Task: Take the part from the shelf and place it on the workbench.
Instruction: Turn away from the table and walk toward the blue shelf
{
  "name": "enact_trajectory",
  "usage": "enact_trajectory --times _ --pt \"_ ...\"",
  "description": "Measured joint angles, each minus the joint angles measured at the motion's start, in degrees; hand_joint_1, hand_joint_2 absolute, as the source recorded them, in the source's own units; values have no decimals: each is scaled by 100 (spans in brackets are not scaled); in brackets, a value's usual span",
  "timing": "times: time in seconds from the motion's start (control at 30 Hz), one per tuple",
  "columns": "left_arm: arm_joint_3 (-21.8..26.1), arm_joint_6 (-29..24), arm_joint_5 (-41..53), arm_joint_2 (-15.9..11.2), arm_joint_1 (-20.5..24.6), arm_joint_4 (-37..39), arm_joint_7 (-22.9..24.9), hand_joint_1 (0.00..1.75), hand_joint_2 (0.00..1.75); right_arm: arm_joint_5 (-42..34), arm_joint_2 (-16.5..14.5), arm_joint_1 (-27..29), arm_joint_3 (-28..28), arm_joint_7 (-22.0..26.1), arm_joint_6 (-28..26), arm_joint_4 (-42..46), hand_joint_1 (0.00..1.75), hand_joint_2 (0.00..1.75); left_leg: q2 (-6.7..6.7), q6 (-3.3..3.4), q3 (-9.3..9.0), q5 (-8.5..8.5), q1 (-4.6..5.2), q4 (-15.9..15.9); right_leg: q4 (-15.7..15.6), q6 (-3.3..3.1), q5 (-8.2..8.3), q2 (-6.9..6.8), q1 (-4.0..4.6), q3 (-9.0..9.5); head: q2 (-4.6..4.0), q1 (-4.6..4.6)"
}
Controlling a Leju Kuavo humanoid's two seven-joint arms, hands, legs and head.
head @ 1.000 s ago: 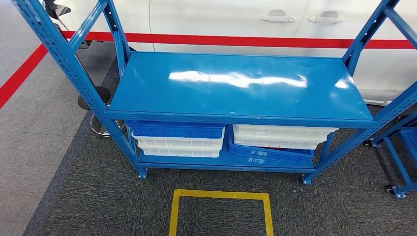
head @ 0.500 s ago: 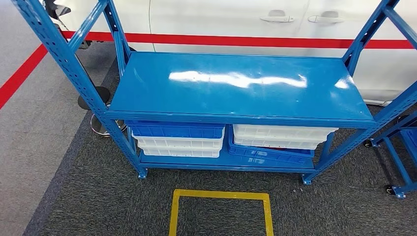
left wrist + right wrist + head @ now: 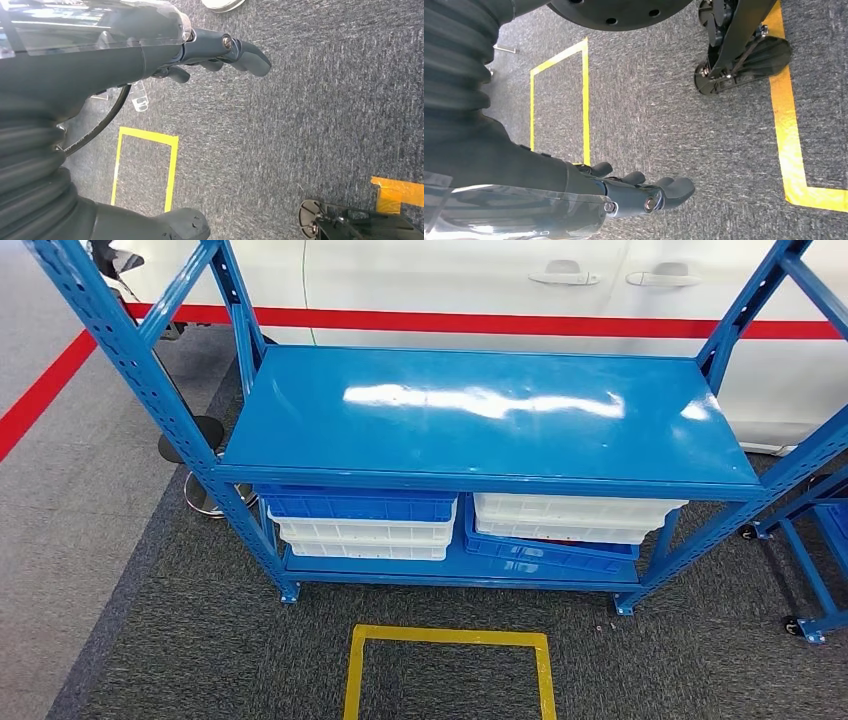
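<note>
A blue metal shelf (image 3: 480, 415) stands on dark grey carpet (image 3: 200, 640), its glossy top board bare and catching light. On the lower board sit stacked bins: a blue bin (image 3: 360, 505) over white bins (image 3: 365, 540) on the left, white bins (image 3: 570, 518) over a tilted blue bin (image 3: 545, 555) on the right. A yellow tape square (image 3: 450, 670) marks the floor in front. Behind the shelf stands a white car (image 3: 500, 280) with a red stripe (image 3: 500, 323).

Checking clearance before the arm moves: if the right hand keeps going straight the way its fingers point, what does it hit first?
Most likely the grey carpet. The right hand hangs empty with its fingers pointing at bare floor between the yellow tape square and an orange-yellow tape line. Depth is unclear.
</note>
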State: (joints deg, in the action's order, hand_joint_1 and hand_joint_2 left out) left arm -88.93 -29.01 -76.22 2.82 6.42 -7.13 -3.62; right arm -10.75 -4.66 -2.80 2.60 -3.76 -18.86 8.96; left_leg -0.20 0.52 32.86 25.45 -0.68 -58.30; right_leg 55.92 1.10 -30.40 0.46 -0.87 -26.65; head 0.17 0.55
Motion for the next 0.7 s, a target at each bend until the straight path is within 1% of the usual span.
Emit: enact_trajectory --times 0.57,0.63,0.7 --pt "1 21 -1 0 0 0 -5 0 175 0 0 0 0 -16 -8 0 0 175 0 0 0 0 0 0 0 0 0 0 0 0 1 0" --pt "0 68 -2 0 0 0 -55 0 87 -3 0 0 -3 -7 -10 1 0 175 0 0 0 0 0 0 0 0 0 0 0 0 1 0" --pt "-1 108 11 0 0 0 -131 0 0 -2 0 0 -17 42 12 7 0 87 0 0 0 0 0 0 0 0 0 0 0 0 1 0"
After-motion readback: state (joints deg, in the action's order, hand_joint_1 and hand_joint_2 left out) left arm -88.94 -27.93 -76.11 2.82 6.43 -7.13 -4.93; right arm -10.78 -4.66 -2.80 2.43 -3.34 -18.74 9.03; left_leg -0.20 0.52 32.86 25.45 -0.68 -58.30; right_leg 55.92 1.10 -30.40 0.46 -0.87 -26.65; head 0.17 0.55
